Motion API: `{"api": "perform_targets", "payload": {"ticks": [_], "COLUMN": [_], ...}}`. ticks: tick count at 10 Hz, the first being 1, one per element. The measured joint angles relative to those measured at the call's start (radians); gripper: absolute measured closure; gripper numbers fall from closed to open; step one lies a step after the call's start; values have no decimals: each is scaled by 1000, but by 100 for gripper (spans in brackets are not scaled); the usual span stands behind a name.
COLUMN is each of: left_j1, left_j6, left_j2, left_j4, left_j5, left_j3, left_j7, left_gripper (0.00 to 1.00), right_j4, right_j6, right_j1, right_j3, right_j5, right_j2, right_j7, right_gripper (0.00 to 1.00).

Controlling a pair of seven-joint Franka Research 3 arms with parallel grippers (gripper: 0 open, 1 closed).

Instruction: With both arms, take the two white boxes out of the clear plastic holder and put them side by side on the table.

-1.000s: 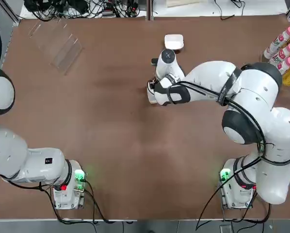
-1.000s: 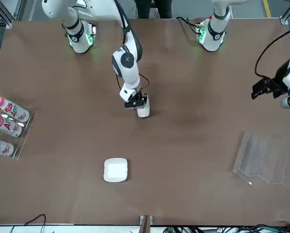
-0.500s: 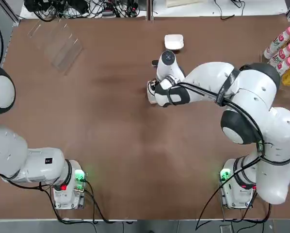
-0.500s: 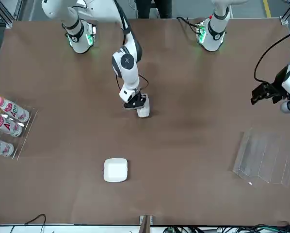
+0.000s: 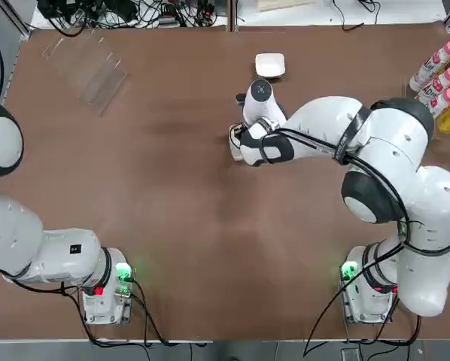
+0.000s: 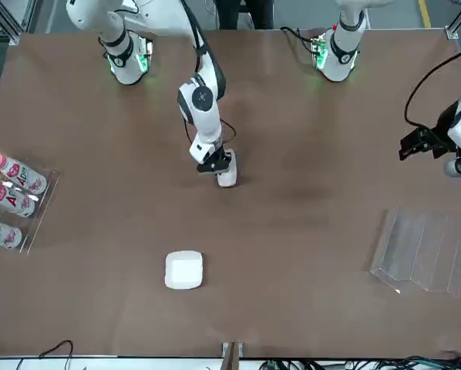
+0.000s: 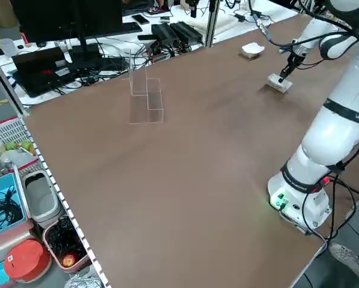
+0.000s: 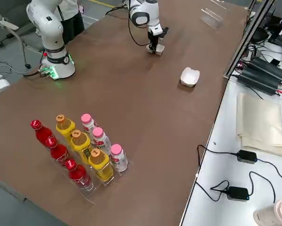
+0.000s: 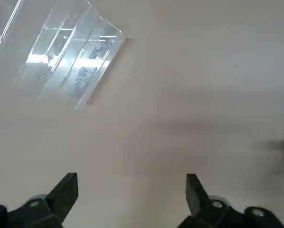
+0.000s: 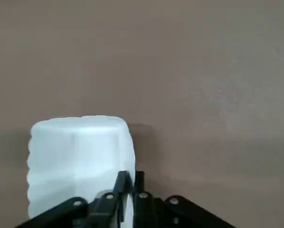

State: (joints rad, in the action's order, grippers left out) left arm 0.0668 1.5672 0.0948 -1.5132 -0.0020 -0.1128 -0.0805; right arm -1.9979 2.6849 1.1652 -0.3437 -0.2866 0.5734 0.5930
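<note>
We note a robotics lab: brown counter (image 7: 185,156), monitor (image 7: 65,21), tangled cables (image 5: 120,11), aluminium frame posts (image 7: 212,21).

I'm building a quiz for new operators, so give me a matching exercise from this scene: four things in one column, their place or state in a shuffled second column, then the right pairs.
Things:
1. clear plastic holder
2. left gripper
3. right gripper
4. flat white box

Places or states:
A. low over the table, at the standing white box
B. lying alone, far from the arms' bases
C. open, holding nothing
D. empty, at the robot's far left corner

Pairs: 1-D, 2-C, 3-A, 4-B
</note>
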Motion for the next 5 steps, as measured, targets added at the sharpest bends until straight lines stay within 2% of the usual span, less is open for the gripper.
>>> {"api": "perform_targets", "payload": {"ticks": [1, 4, 5], "left_j1": [2, 3, 5], "left_j6": [0, 0, 0], "left_j2": [0, 0, -1], "left_j4": [0, 0, 0], "left_j5": [0, 0, 0], "left_j3": [0, 0, 0], "left_j7": [0, 1, 5], "left_gripper": [0, 0, 0], "right_j4": [2, 3, 8], "right_j6": [0, -16, -65], "right_j1": [0, -7, -21], "right_j3": [0, -13, -20], "right_j5": [0, 0, -1], "right_j2": [-1, -3, -15], "right_j7": [13, 27, 33], "right_gripper": [98, 98, 98]}}
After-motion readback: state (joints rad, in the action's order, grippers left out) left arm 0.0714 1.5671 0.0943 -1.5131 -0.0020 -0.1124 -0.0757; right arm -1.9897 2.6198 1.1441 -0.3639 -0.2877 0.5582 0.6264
